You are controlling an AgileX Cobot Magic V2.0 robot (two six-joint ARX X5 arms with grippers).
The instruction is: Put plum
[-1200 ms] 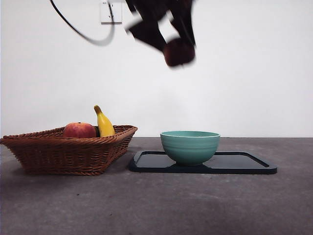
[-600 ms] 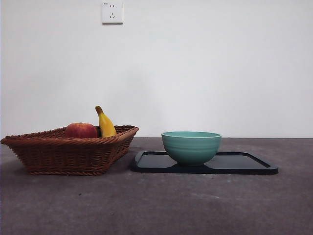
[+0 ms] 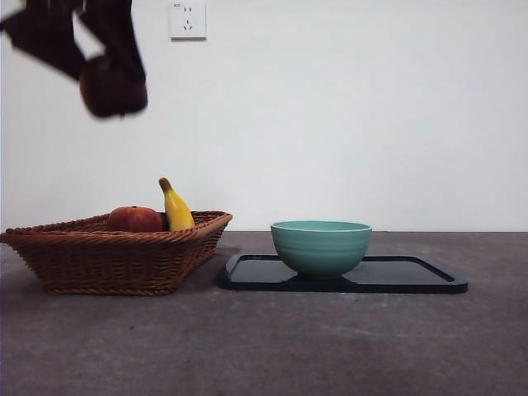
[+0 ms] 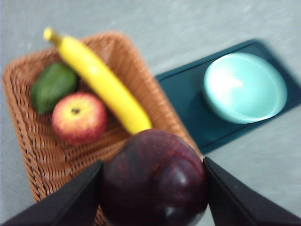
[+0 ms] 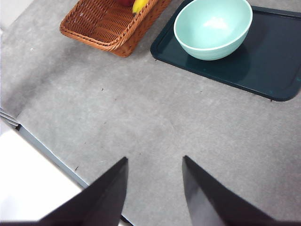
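White wall fills the back, with a wall socket [image 3: 188,20] high up; no words on it can be read; below lies a grey worktop [image 3: 264,346]. On the worktop sits a brown basket [image 3: 115,252] holding a yellow banana [image 4: 101,80], a red apple [image 4: 79,117] and a green fruit [image 4: 52,85]; just beside the basket is a dark tray [image 3: 412,276] with a green bowl [image 3: 321,247] on it. The left hand [image 4: 153,188] is high in the air above the basket; its two black jaws squeeze the plum [image 4: 154,179] tight between them; the plum is dark purple and shiny. The right hand [image 5: 155,193] hangs over bare worktop, well apart from the tray; its jaws are spread apart and hold nothing.
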